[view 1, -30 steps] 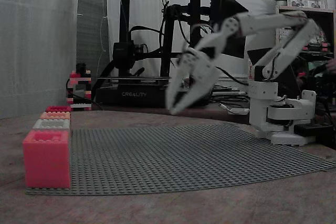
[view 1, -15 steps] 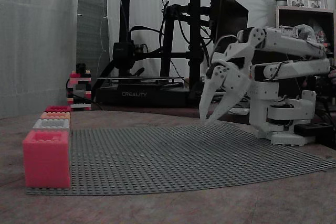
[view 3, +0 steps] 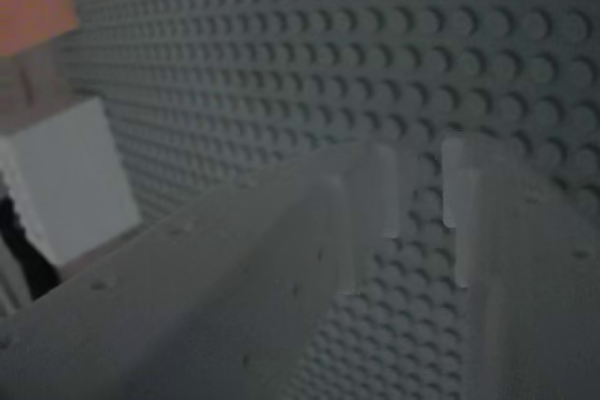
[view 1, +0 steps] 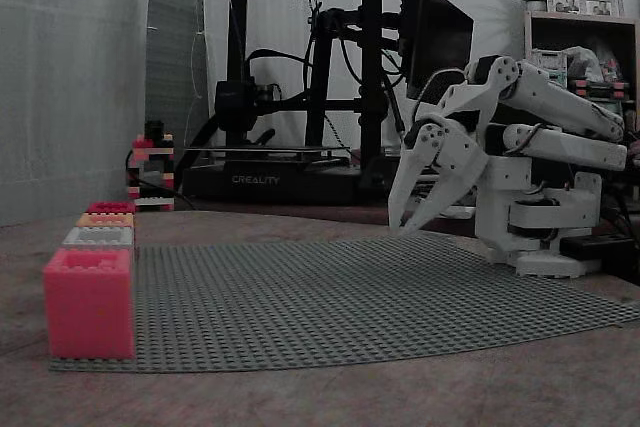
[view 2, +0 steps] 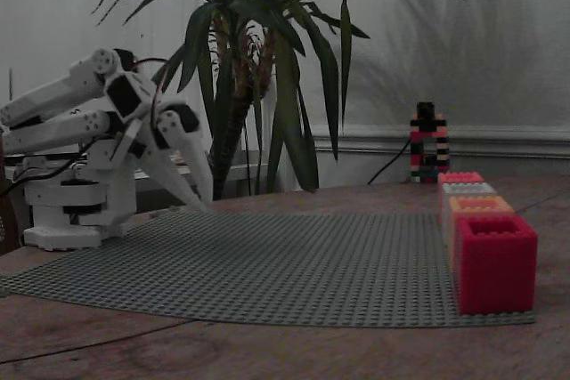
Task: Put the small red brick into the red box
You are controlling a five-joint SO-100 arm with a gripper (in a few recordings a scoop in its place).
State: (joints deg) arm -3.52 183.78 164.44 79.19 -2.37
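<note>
The red box (view 2: 494,264) is the deep crimson one ending the row of brick boxes; it is nearest in one fixed view and farthest (view 1: 110,207) in the other. The small red brick is out of view. My white gripper (view 1: 403,229) hangs fingertips-down just above the grey studded baseplate (view 1: 350,287), close to the arm's base and far from the boxes. The gripper (view 2: 200,205) is also seen from the opposite side. In the wrist view the gripper (view 3: 422,185) is shut, with nothing between its fingers.
A pink-coral box (view 1: 90,302), a grey box (view 1: 98,237) and an orange box (view 1: 105,219) complete the row. A striped brick tower (view 1: 150,167) and a black 3D printer (view 1: 300,77) stand behind. A potted plant (view 2: 258,60) rises beyond the baseplate (view 2: 267,264).
The arm has folded back to the right towards its base. The gripper has dropped from mid-air to just above the baseplate's far edge.
</note>
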